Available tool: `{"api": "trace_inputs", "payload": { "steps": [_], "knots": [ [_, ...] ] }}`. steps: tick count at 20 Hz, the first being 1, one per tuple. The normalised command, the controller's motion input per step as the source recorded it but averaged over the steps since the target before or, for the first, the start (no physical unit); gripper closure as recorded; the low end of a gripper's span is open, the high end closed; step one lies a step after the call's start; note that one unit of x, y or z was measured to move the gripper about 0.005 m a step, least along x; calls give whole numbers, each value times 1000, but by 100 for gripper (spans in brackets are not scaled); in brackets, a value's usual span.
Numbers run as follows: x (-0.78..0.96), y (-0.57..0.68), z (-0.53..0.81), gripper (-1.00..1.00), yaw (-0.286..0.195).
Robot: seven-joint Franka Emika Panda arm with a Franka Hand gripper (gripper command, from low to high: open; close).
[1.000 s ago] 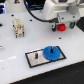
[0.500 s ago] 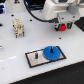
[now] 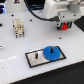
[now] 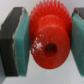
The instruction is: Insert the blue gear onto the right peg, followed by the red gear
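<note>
The blue gear (image 3: pixel 51 52) lies flat on the black-rimmed grey plate (image 3: pixel 33 62), on the plate's end toward the exterior view's right. The right peg sticks up through the blue gear's hub. The plate's other thin dark peg (image 3: pixel 37 54) stands bare beside it. My gripper (image 3: pixel 64 25) hangs well above the table, up and to the exterior view's right of the plate. In the wrist view my gripper (image 4: pixel 48 41) is shut on the red gear (image 4: pixel 48 31), whose smooth hub sits between the teal pads (image 4: pixel 23 45).
A small beige and dark block-like object (image 3: pixel 18 28) stands on the white table (image 3: pixel 15 52) toward the exterior view's left. Another small item (image 3: pixel 2 22) sits at that view's left edge. The white arm body (image 3: pixel 60 7) fills the upper right.
None that I can make out; the gripper with the red gear stays at about the same spot above the table.
</note>
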Motion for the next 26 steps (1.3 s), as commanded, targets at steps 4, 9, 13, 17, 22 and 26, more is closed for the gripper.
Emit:
{"api": "trace_inputs", "payload": {
  "steps": [4,9,13,17,22,26],
  "knots": [
    [327,-407,528,100,0],
    [385,-528,447,100,0],
    [517,-482,451,100,0],
    [600,-394,411,100,0],
    [679,-292,328,100,0],
    [789,-234,260,100,0]
  ]
}}
